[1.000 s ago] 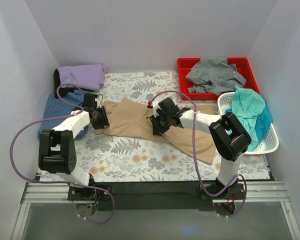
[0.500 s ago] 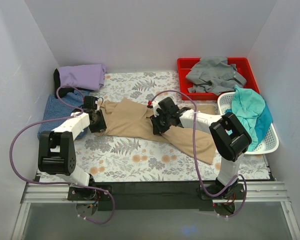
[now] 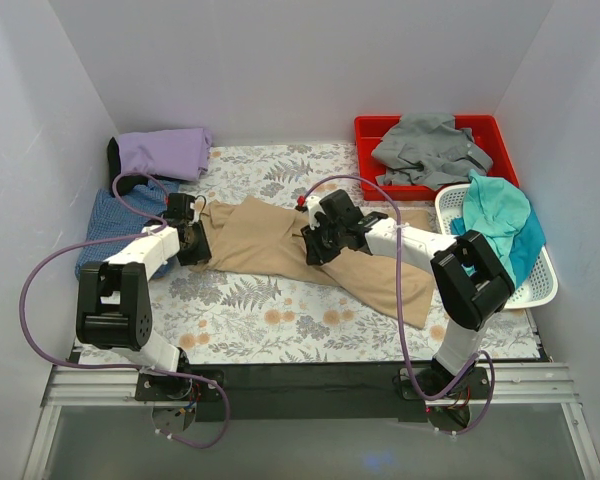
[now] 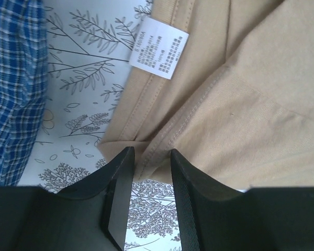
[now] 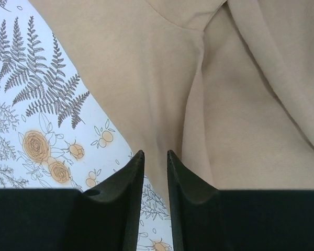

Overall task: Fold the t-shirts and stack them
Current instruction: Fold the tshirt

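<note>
Jaws on both arms are at the tan shirt (image 3: 265, 235) spread mid-desk (image 3: 280, 320): left jaws closing on its 9 o'clock edge, right jaws part open and empty over its centre, probably to pull it flat for folding. Farther back, the purple shirt (image 3: 165, 152) lies at 11 o'clock.

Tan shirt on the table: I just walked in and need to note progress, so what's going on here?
Both arms are working the tan t-shirt, which lies rumpled across the table, not yet folded. The left hand is closing on its hem near the care label; the right hand hovers part open and empty over mid-shirt. A lavender shirt and a blue shirt sit at the left; a grey shirt waits in the red bin, a teal shirt in the white basket.
</note>
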